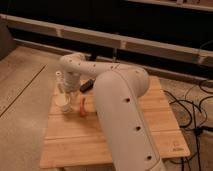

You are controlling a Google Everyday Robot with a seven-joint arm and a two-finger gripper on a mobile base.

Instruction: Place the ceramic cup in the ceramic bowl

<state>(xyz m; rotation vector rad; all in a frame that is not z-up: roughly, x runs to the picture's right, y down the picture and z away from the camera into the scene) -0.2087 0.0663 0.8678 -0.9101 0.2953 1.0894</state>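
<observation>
Scene: A wooden table (75, 145) is standing on a pale floor in front of a dark wall. A thick white robot arm (120, 110) is reaching across it from the 5 o'clock corner toward the 10 o'clock corner.
Gripper: The gripper (67, 93) is hanging at the end of the down-turned wrist, over the table's 10 o'clock area. Whether it is released, clenched or grasping something cannot be told.
Ceramic cup: The small cream ceramic cup (64, 103) is sitting upright at the table's 10 o'clock area, near the left edge. It appears to be on the wood or just above it.
Key relation: The cup is lying at 6 o'clock from the gripper, directly beneath it and so close that the two are seeming to meet. The cup's long axis is running vertically, in line with the wrist.
Ceramic bowl: The ceramic bowl is not showing. The arm is covering the table's middle and far side, so it is probably lying toward 3 o'clock of the cup.
Neighbours: A slim white bottle (59, 78) is standing at 12 o'clock from the cup. A small orange object (83, 106) is lying at 3 o'clock, and a small black object (86, 85) at 2 o'clock.
Next move, judged: The cup is likely needing a lift and a carry toward 3 o'clock, clearing the orange object.
</observation>
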